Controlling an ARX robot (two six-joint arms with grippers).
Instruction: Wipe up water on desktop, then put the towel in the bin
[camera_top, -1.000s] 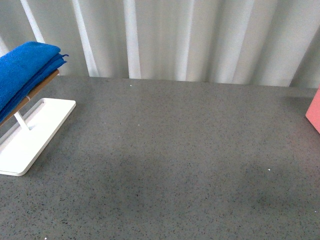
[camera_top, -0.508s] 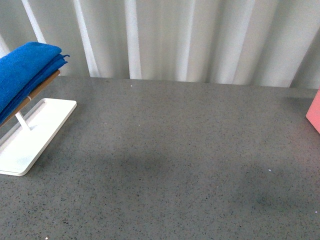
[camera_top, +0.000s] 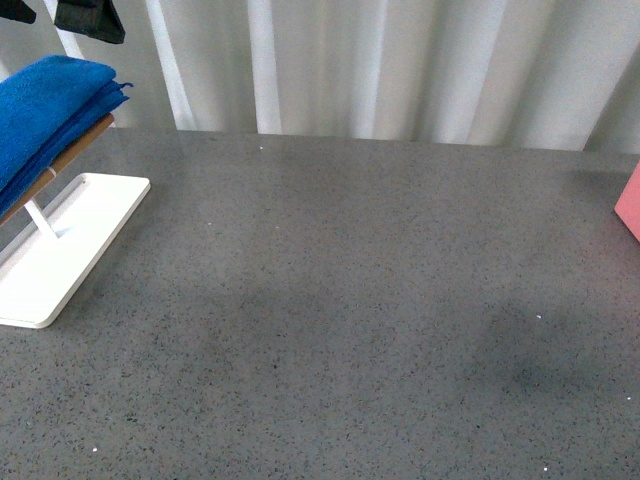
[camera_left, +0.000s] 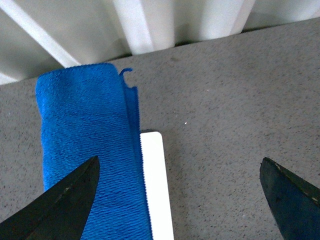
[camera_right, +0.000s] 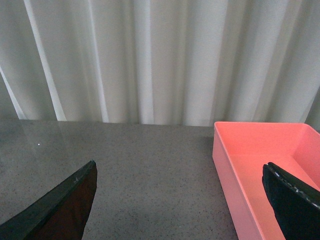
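Swung left gripper (camera_left: 178, 167) in above towel (camera_left: 85, 145), jaws spread ready to grab; parked right gripper (camera_right: 180, 172), also spread, near bin (camera_right: 260, 150).

A rack (camera_top: 62, 238) stands at the left edge of the table (camera_top: 350, 300), its flat base resting on the table and running from near to far. The towel (camera_top: 45, 110) lies draped over the rack's rod (camera_top: 75, 158), raised above the base and clear of the table. The left gripper (camera_top: 52, 15) hangs above the towel's far end, apart from it. The bin (camera_top: 630, 208) sits on the table at the right edge, towards the far side, well apart from the rack. A curtain (camera_top: 400, 70) hangs behind the table's far edge.
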